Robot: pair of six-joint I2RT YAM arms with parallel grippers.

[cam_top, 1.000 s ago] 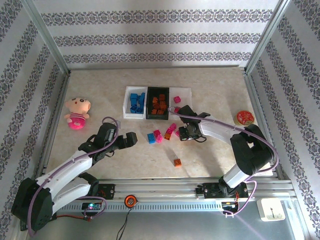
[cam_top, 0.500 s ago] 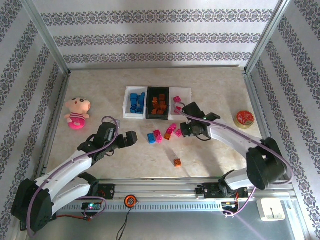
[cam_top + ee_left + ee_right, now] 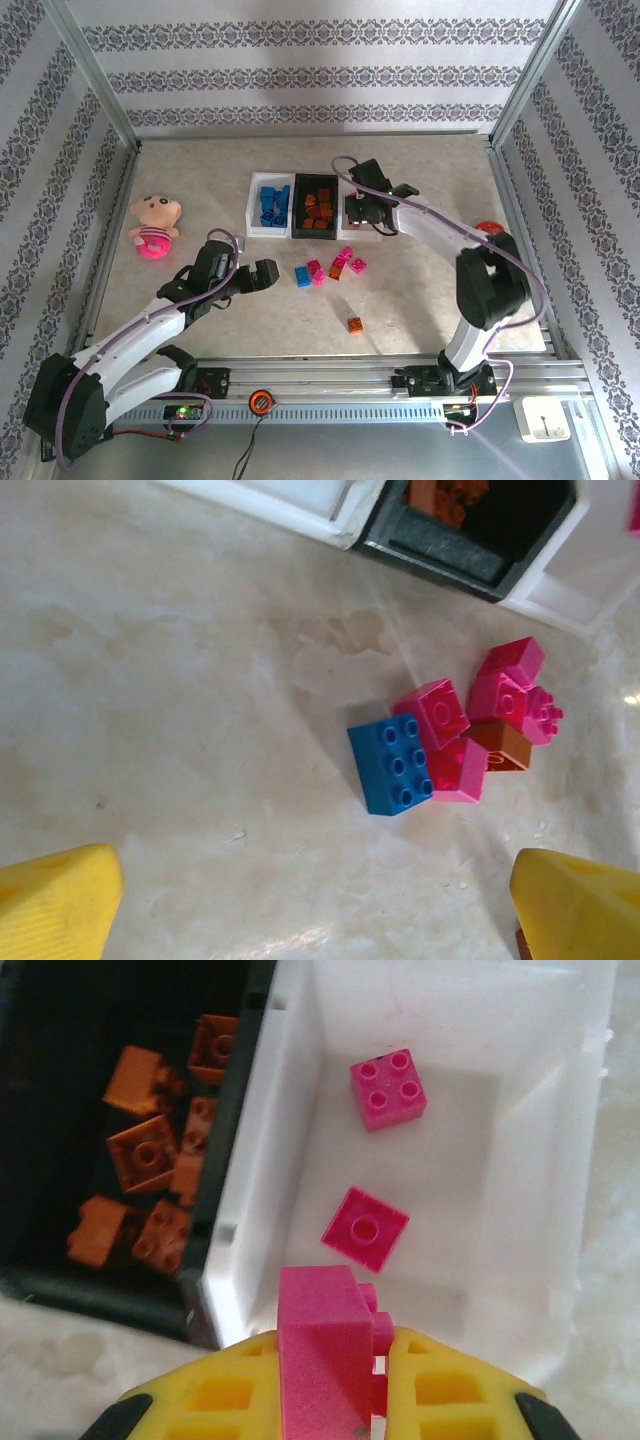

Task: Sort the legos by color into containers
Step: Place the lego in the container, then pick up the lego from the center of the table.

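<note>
Top external view, left to right: a pink plush doll lies near the worktop's left edge. The left arm stretches up-right, its left fingers spread wide and empty beside a loose cluster of legos, with bare worktop around them. Above sit three touching trays: a left white tray of blue bricks, a black tray of orange bricks, and a right white tray. The right arm bends back left over this last one, right fingers clenched on a pink brick above two pink bricks. Print on the red tape roll is too small to read.
</note>
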